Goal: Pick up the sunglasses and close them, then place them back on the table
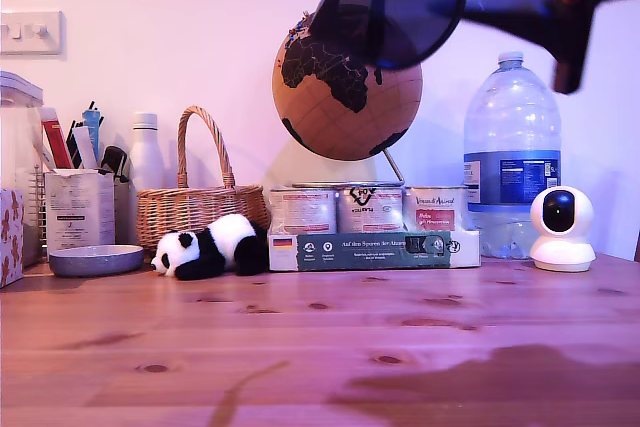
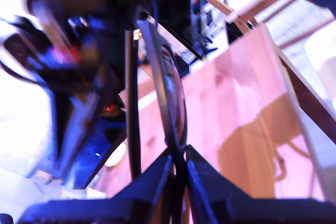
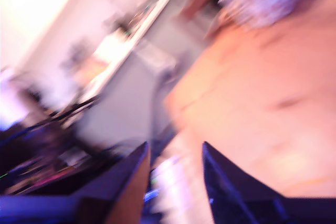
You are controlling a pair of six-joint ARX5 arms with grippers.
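- Right, the sunglasses [image 1: 400,2] are up in the air at the top of the exterior view, well above the table [image 1: 320,347] and in front of the globe [image 1: 345,97].
- One big dark lens faces the camera there; a finger of my second gripper runs off toward the exterior view's right, roughly level, slightly dropping, into a dark arm at the exterior view's top right corner. The long axis runs upward, out of the top of that view.
- The other lens is cut off by the frame edge.
- The first wrist view has the close-up the exterior view lacks: my first gripper [image 2: 177,169] pinches the frame's rim, jaws narrow with the plastic between them, lens seen edge-on rising away from the tips.
- That same view shows one temple standing apart from the lens, so the glasses [image 2: 170,98] look unfolded, at least on that side.
- My second gripper [image 3: 173,171] has its jaws parted and nothing between them; that picture is heavily blurred, only the tabletop [image 3: 262,93] and wall readable.
- I can pick out the second gripper in the exterior view.
- Only the exterior view shows the back row: plush panda [image 1: 205,247], wicker basket [image 1: 200,202], water bottle [image 1: 512,147], white camera [image 1: 560,227], tins on a box [image 1: 370,247].
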